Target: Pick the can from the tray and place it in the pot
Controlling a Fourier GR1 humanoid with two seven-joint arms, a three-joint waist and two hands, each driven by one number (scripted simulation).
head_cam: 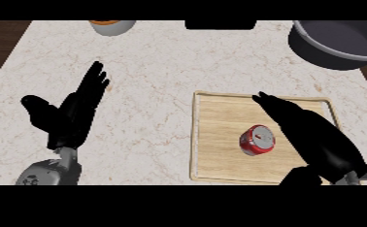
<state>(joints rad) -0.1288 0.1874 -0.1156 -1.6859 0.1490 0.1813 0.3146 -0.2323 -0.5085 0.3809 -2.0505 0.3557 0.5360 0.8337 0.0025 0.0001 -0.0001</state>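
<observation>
one red can [257, 140], silver top, on tray [215, 143] | right robot hand [315, 136] released, alongside

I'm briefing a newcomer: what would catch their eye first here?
The red can on the wooden tray, right of centre, with the open right hand just to its right. Next, the dark pot at the top right corner; the open left hand rests at the left.

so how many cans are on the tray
1. The red can sits near the middle of the wooden tray, beside the right hand. That hand covers part of the tray, so another could be hidden.
</observation>
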